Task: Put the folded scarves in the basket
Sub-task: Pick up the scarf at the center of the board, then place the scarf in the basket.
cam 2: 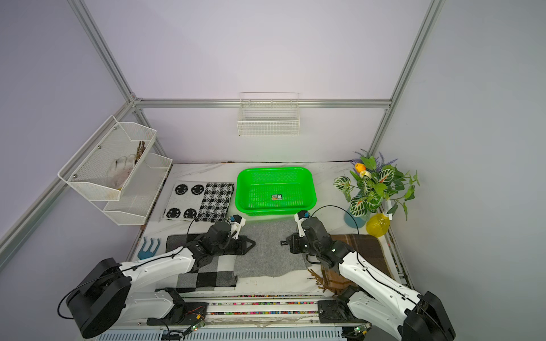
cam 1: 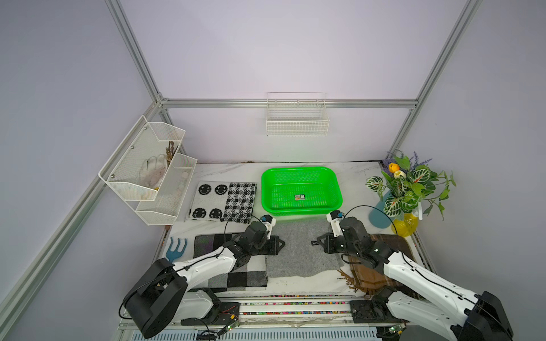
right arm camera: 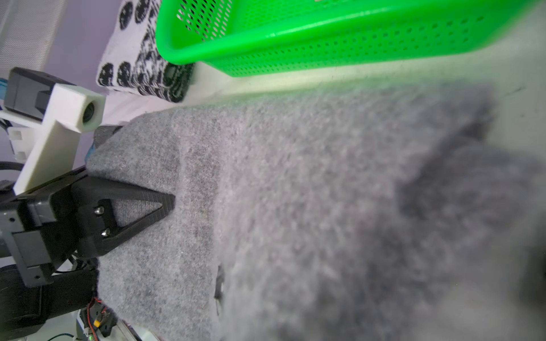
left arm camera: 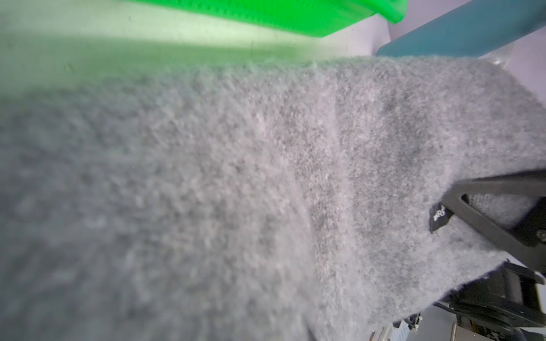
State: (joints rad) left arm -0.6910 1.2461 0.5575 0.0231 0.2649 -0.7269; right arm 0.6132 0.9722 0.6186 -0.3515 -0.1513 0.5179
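In both top views the grey scarf (cam 1: 300,251) (cam 2: 270,251) hangs folded into a flat, fuzzy rectangle above the counter (cam 1: 310,280). It hangs just in front of the green basket (cam 1: 301,169) (cam 2: 274,169) and outside it. The basket is perforated plastic with rounded corners and a small label on its floor. My left claw (cam 1: 280,244) (cam 2: 250,244) bites the scarf's left edge and my right claw (cam 1: 320,242) (cam 2: 288,243) bites its right edge, both pinched narrow on the cloth. A grey-and-black checkered scarf (cam 1: 236,277) lies to the left of the grey one, and a brown plaid scarf (cam 1: 369,277) with a fringe lies to the right.

My left wrist view is filled with the grey scarf's woolly nap (left arm camera: 266,177), blurred close up. My right claw (left arm camera: 446,206) holds the far edge with one black finger on top, next to a small black tag. The basket (left arm camera: 295,17) and a teal vase (left arm camera: 472,29) lie beyond.

My right wrist view shows the same grey pile (right arm camera: 295,192). My left claw (right arm camera: 167,203) is clamped on its far edge with a triangular finger over the cloth. The basket's (right arm camera: 325,38) holed wall runs behind it, and a smiley-face cloth (right arm camera: 127,68) lies beside the basket.
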